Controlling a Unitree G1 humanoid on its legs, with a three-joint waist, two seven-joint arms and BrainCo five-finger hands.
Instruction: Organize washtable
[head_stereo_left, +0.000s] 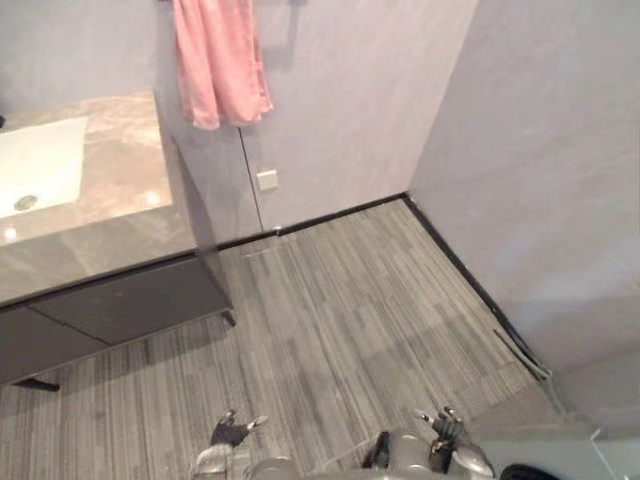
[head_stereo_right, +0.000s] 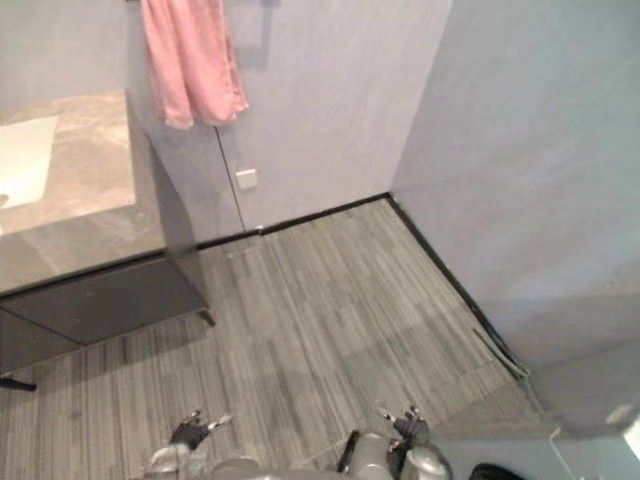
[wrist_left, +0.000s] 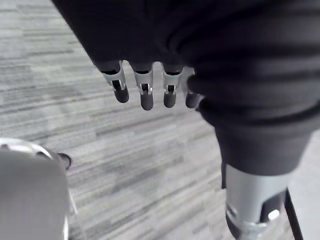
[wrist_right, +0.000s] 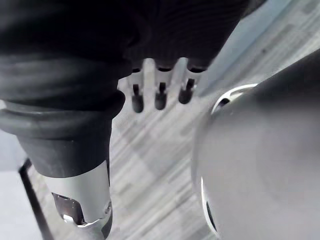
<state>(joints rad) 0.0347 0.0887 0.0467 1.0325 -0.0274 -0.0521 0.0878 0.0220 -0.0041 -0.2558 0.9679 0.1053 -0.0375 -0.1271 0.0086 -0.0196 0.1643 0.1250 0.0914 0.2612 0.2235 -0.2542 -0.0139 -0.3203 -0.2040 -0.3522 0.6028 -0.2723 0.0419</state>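
Marble tabletop (head_stereo_left: 120, 195) with white sink (head_stereo_left: 40, 160) lay well apart from left hand (head_stereo_left: 232, 432) and right hand (head_stereo_left: 443, 425), both low over floor (head_stereo_left: 340, 320), fingers (wrist_left: 145, 97) relaxed, empty; pink towel (head_stereo_left: 218, 60) hung beside it.

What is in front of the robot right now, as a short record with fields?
place: bathroom corner, grey striped floor
robot's left side: washtable with stone top and white sink
wall: pink towel hanging beside the washtable
left hand: low, open, empty
right hand: low, open, empty
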